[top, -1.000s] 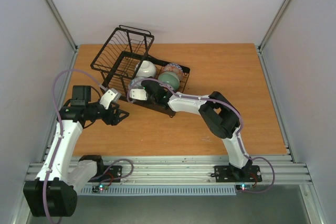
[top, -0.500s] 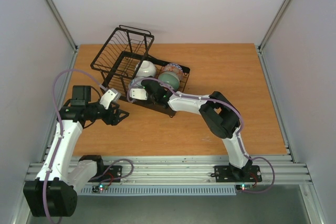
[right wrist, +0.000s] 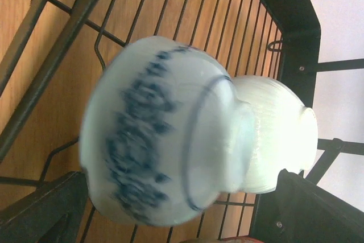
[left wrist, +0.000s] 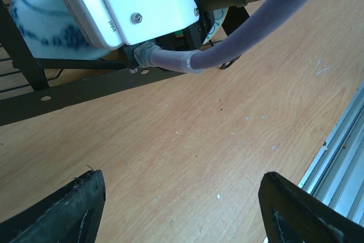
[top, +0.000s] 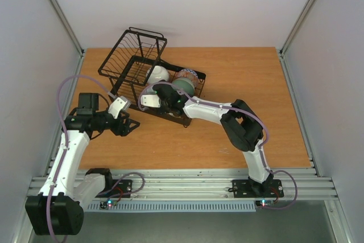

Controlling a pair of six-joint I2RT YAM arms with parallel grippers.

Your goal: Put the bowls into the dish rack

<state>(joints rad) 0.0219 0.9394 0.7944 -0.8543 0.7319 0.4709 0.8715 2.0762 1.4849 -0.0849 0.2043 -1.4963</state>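
Note:
The black wire dish rack [top: 132, 55] stands at the back left of the table. On its flat tray rest a cream-white bowl [top: 158, 74], a red-and-white bowl [top: 188, 75] and a sage green bowl [top: 183, 86]. My right gripper [top: 155, 93] reaches into the tray over the blue-patterned bowl [top: 148, 89]. In the right wrist view that blue-patterned bowl [right wrist: 153, 163] is blurred between my wide-apart fingers [right wrist: 45, 209], resting on the rack wires [right wrist: 239, 21] against the cream-white bowl [right wrist: 278, 135]; a gap shows at the right finger. My left gripper [top: 128, 124] hangs open over bare wood.
In the left wrist view my left gripper [left wrist: 185, 209] spans bare table, facing the right arm's white camera block [left wrist: 131, 4], its purple cable [left wrist: 250, 38] and the rack's base bar [left wrist: 85, 86]. A metal rail [left wrist: 344, 140] edges the table on the near side.
The right gripper's jaws have spread and let go of the blue-patterned bowl, and that arm has risen and drawn back slightly. The left arm has not moved.

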